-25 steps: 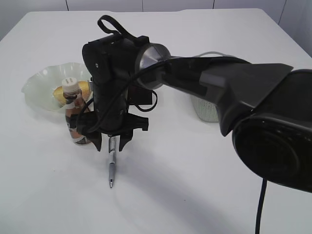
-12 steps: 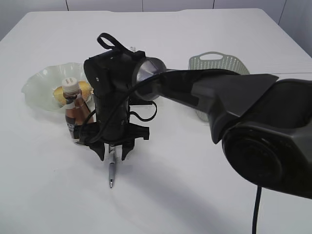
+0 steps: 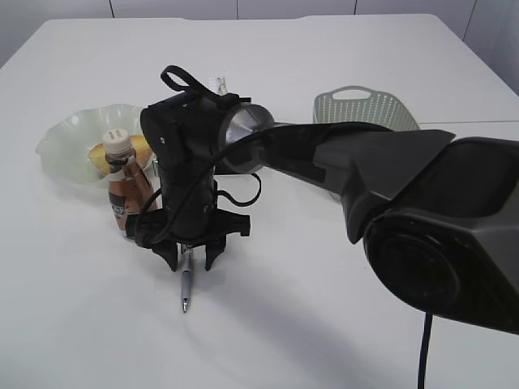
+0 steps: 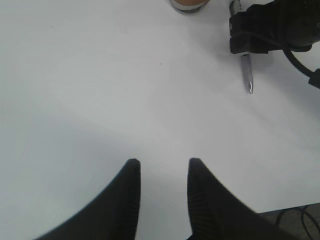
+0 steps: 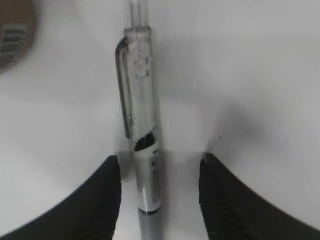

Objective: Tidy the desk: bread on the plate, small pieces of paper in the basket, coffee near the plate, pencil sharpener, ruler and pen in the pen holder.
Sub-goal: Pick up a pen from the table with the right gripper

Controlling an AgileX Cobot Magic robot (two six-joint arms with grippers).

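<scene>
- Exterior view: looked down at a slant from behind the right arm, whose dark housing filled the lower right; faced across the desk (image 3: pixel 340 324) at middle range.
- Left wrist view: sat above and behind the left gripper (image 4: pixel 164 170), faced down at bare desk from fairly near; the far edge caught the right gripper.
- Right wrist view: sat very close above the right gripper (image 5: pixel 159 170), faced straight down; the pen (image 5: pixel 142 150) lay between its fingertips.
- Shared: all three views held the pen; exterior and left wrist views also shared the right gripper.
</scene>
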